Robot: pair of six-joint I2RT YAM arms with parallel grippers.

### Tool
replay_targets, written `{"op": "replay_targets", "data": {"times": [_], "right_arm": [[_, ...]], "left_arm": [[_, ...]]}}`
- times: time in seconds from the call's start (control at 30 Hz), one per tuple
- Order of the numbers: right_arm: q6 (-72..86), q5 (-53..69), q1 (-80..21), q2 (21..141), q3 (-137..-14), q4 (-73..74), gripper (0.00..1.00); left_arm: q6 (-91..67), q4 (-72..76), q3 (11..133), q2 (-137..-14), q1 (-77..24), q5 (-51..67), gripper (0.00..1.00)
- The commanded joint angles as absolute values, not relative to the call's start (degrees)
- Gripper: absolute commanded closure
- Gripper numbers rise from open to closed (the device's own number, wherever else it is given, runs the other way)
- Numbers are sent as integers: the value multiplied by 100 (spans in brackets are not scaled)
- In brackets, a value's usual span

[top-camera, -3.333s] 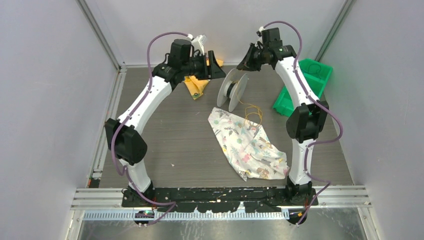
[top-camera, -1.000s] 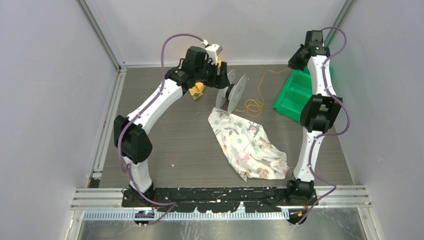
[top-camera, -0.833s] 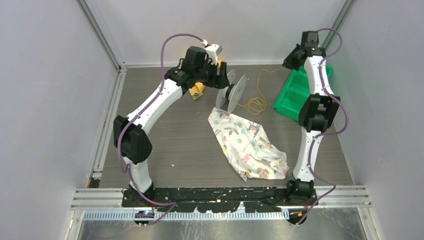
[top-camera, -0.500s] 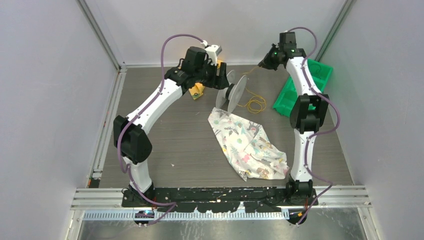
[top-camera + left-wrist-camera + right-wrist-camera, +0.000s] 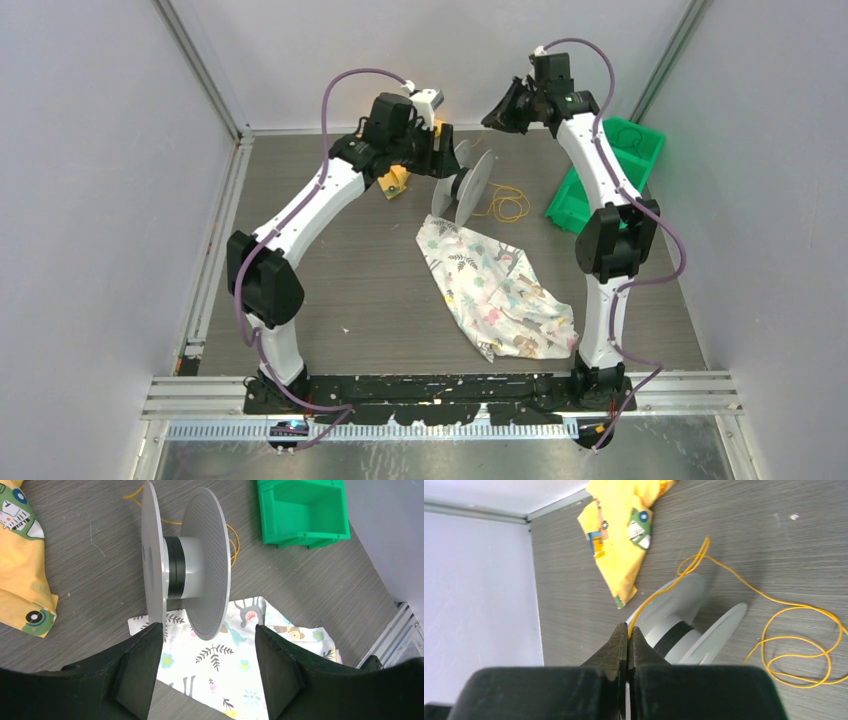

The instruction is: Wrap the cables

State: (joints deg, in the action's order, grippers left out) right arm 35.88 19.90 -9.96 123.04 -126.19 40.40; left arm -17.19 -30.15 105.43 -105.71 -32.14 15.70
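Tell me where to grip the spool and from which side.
Probably clamp across the two discs' outer faces, coming from the side of the left gripper. The spool stands on its rims, axle level, so this leaves the hub free for the cable the right gripper pinches.

Overhead view facing down, wrist views close, sharing spool (image 5: 476,187), cable (image 5: 696,556)

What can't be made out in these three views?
- Cord end: right wrist view, pinched out of sight in the shut right tool.
- Any turns on the spool hub: left wrist view, rims hide its far side; top view, too small.
- Left tool touching spool or not: left wrist view, one finger overlaps the rim.
- Bin inside: top view, right arm crosses it.
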Motion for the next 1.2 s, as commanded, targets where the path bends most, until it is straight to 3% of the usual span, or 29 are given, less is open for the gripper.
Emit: {"op": "replay_targets", "data": {"times": [0.0,0.73,1.17], "right_arm": [[3389,2043,-1187,11439,-12550,4022,99],[3238,567,-2225,11272,-12017,4515,99],[3530,18,-2377,11434,-12445,5117,99]], "left_arm": [[-1731,-2730,10469,-10372,-3173,1688,31],[-2013,-2451,10227,-10647,-3052,1789,32],[-2124,-2112,10070,-10512,-3039,2105,35]]}}
